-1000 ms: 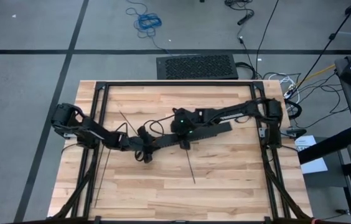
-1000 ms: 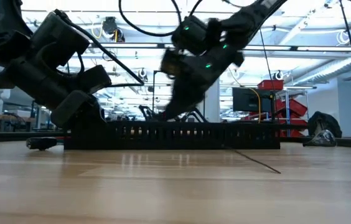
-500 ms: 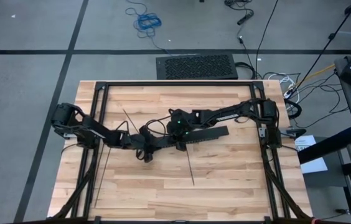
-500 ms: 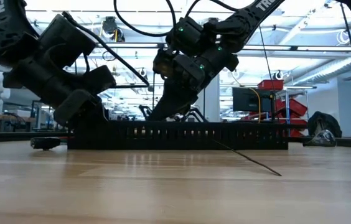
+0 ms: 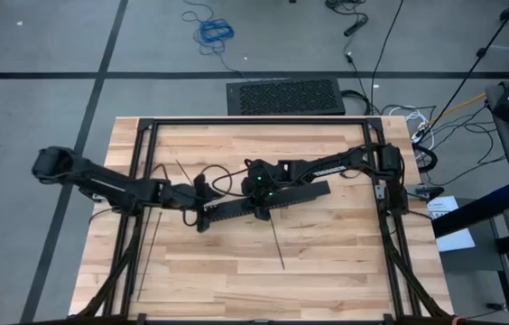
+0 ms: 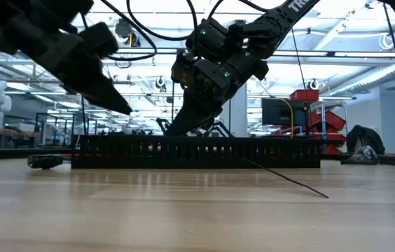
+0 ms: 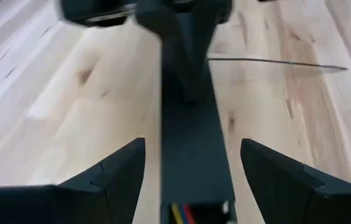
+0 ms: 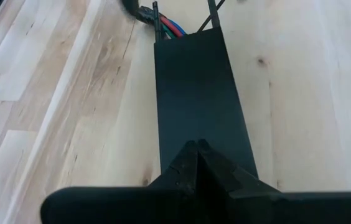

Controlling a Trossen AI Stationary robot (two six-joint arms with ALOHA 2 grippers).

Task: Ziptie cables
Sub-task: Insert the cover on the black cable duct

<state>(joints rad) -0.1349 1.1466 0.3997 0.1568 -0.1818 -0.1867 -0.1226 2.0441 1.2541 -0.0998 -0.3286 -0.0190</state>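
Fingers of the right gripper [image 8: 197, 149] are clenched, pressing the channel [image 8: 197, 99] down, apparently steadying it; left gripper [image 7: 191, 168] straddles its end, spread, where cables [image 8: 168, 28] protrude.

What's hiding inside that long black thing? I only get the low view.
Observer: Coloured wires. The right wrist view shows them poking out of the black channel at its far end.
Operator: Is the left claw squeezing it?
Observer: No. The left wrist view shows the left gripper open, one finger on each side of the channel.
Operator: And the other claw?
Observer: The right gripper is shut, its tips together over the channel's flat top.
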